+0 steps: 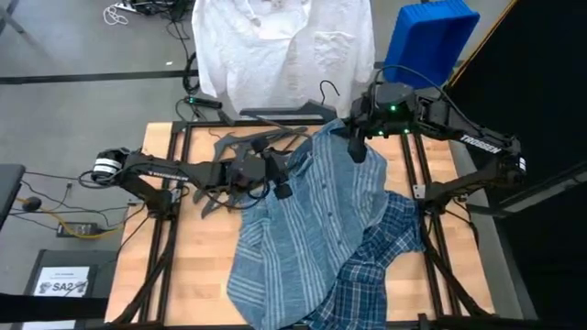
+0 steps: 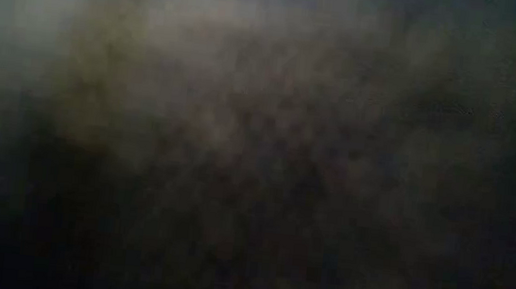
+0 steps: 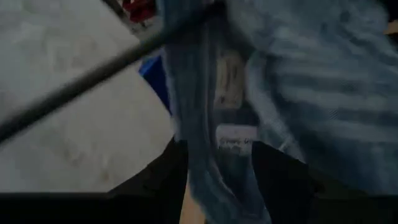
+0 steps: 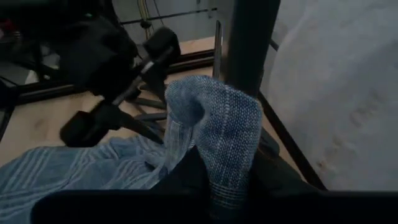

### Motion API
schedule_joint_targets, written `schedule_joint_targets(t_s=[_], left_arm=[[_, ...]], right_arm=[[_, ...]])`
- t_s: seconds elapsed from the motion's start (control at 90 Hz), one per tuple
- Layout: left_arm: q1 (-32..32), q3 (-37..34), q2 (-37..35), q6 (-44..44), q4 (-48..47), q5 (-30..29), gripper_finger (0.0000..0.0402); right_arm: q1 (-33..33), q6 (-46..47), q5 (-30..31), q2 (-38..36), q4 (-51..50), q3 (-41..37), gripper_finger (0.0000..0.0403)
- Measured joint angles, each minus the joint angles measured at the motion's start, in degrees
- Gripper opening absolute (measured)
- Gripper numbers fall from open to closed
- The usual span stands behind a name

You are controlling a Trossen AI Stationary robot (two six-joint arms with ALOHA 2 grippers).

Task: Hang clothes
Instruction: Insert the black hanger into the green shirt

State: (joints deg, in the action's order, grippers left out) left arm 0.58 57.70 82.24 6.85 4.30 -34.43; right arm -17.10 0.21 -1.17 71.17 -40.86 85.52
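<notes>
Hanging at the far edge of the wooden table (image 1: 193,275), the plain white shirt (image 1: 275,55) is spreading wide behind both arms, with a blue bin (image 1: 431,37) showing just beside it on the right. Lying across the middle of the table, the striped blue-grey shirt (image 1: 303,229) is draping from the far side toward the near edge, and the darker plaid shirt (image 1: 385,247) is lying partly under it on the right side. Several dark grey hangers (image 1: 243,147) are resting in a loose pile on the left half of the table, near the white shirt's hem. The right gripper (image 1: 356,147) is reaching in from the right at the far end of the striped shirt, and in the right wrist view its fingers are clenching a bunched fold of that striped cloth (image 4: 217,137). The left gripper (image 1: 280,188) is lying at the left edge of the same shirt, and in the left wrist view its fingers are standing open in front of the collar band with its sewn labels (image 3: 230,134). Cloth is blocking the low view entirely.
</notes>
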Motion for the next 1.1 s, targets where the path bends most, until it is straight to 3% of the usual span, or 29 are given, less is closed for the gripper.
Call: schedule_joint_targets(t_s=[0.144,0.556,1.1], left_arm=[[3.01,-2.07,0.01,-8.03,-0.15,0.96,0.0158],[6.71,-2.66,-0.03,-20.86,0.59,15.47,0.0158],[6.93,-2.76,-0.06,-20.55,2.66,15.53,0.0158]], right_arm=[[-0.02,-0.17,0.0,-0.02,0.11,0.02,0.0027],[0.0,-1.42,0.07,-0.17,0.15,0.04,0.0027],[-0.01,-1.46,0.07,-0.17,0.46,0.05,0.0027]])
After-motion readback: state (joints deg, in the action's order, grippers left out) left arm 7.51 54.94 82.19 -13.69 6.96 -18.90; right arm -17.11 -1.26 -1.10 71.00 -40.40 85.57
